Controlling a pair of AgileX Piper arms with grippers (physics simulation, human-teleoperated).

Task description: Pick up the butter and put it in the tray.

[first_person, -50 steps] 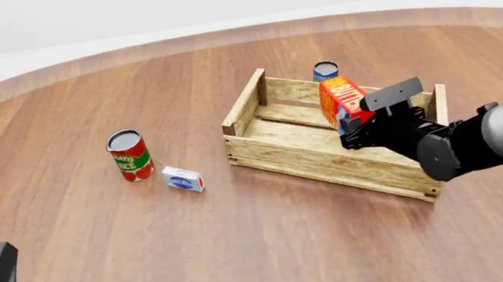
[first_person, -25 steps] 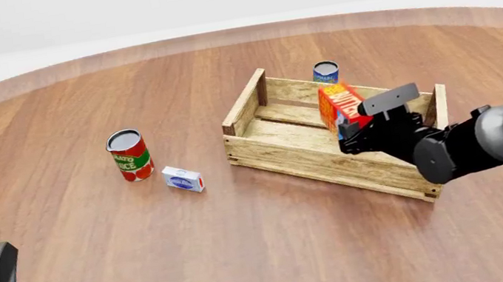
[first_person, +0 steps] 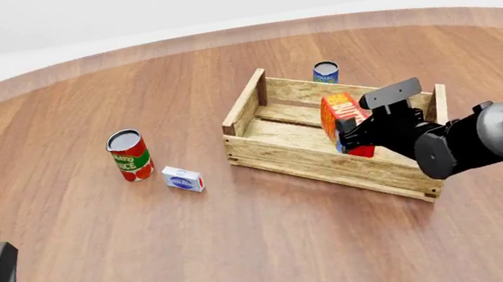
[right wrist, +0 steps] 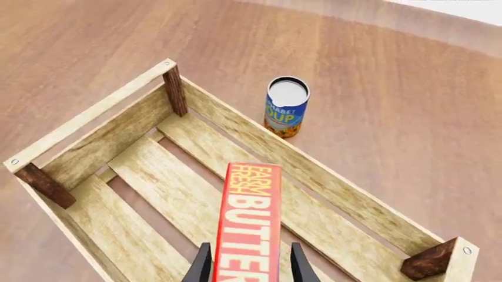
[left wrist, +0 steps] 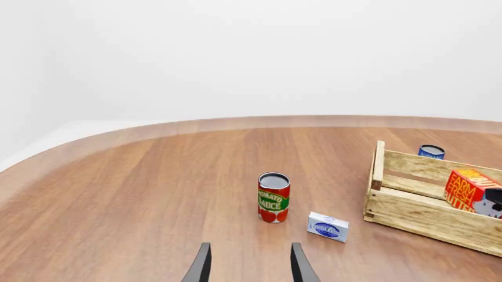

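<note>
I have the butter point(first_person: 340, 121) down inside the tray point(first_person: 294, 154), toward its right end, lying flat between the slat walls. From the right wrist camera the carton point(right wrist: 248, 222) runs straight out between my two fingers point(right wrist: 202, 265), its red face with the white lettering turned up at me, and the jaws are clamped on its sides. Whether its bottom edge touches the tray floor I cannot tell from these views. In the front view the right gripper point(first_person: 370, 132) sits over the tray's near wall, with the arm coming in from the right.

Just outside the tray's far wall stands a blue can point(first_person: 325, 72), upright and close to the slats; the wrist camera shows it point(right wrist: 285, 106) nearly touching the wall. Well to the left of the tray, a tomato sauce can point(first_person: 129, 155) stands upright on the table point(first_person: 150, 261), and a small white-blue box point(first_person: 182, 179) lies just beside it, between can and tray.

My left gripper point(left wrist: 248, 267) hangs low over bare table at the near left, fingers apart, holding nothing.
</note>
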